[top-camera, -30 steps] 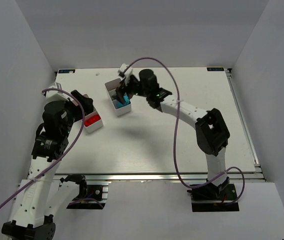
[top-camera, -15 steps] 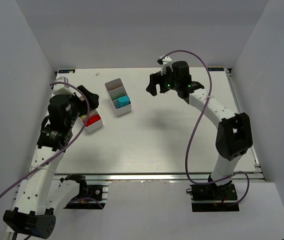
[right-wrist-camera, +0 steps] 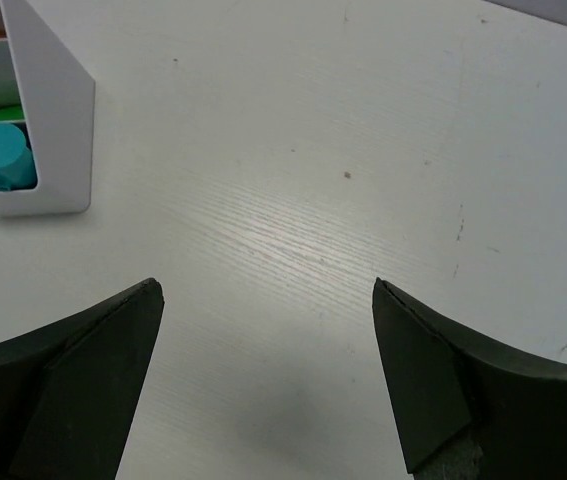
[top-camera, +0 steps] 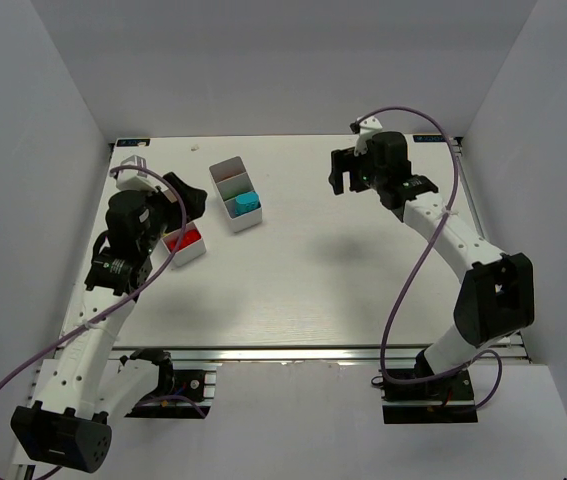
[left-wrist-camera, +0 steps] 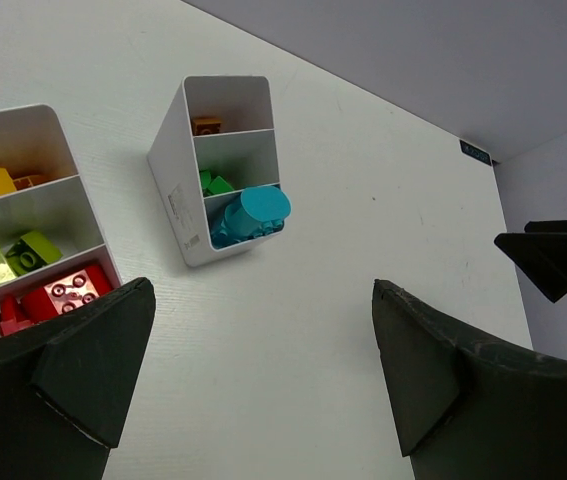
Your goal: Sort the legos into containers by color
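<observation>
When checked in the wrist views, found left gripper (left-wrist-camera: 261, 300) jaws spread wide, nothing between them; same for right gripper (right-wrist-camera: 268, 295), wide and empty. Placed left gripper at 10 o'clock of table (top-camera: 363, 270), near outer bin (left-wrist-camera: 23, 140) at 9; right gripper at 1 o'clock, well apart from both bins. Spotted no loose legos on tabletop; judged sorting near complete.

Risk: teal bricks (left-wrist-camera: 251, 212) heaped above rim of inner bin (left-wrist-camera: 175, 185), toward 11 o'clock; liable to spill, or to go over bin and all, if clipped by a low-passing arm.

Read inner bin's long axis as roughly 11-to-5, openings up, brown end far, teal end near.
</observation>
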You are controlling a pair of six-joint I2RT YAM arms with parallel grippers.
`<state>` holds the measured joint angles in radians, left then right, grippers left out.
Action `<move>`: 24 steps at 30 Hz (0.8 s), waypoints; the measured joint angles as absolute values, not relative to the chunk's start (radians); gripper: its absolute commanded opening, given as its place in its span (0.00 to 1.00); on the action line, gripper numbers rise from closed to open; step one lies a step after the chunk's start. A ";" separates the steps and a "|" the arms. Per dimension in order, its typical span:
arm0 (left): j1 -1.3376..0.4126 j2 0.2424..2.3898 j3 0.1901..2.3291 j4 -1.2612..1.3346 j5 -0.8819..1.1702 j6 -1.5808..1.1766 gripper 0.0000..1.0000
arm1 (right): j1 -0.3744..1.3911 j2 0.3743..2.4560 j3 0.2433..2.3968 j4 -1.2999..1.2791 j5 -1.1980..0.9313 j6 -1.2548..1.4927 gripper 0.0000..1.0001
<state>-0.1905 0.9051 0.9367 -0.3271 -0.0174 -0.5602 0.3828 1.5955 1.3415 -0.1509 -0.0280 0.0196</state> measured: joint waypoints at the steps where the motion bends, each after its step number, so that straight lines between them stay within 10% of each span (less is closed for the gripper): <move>1: -0.191 0.905 0.934 -0.325 -0.017 -0.562 0.98 | 0.384 1.586 1.327 -0.152 -0.019 0.019 0.89; 24: -0.191 0.896 0.922 -0.273 0.027 -0.577 0.98 | 0.384 1.513 1.222 -0.100 0.023 -0.004 0.89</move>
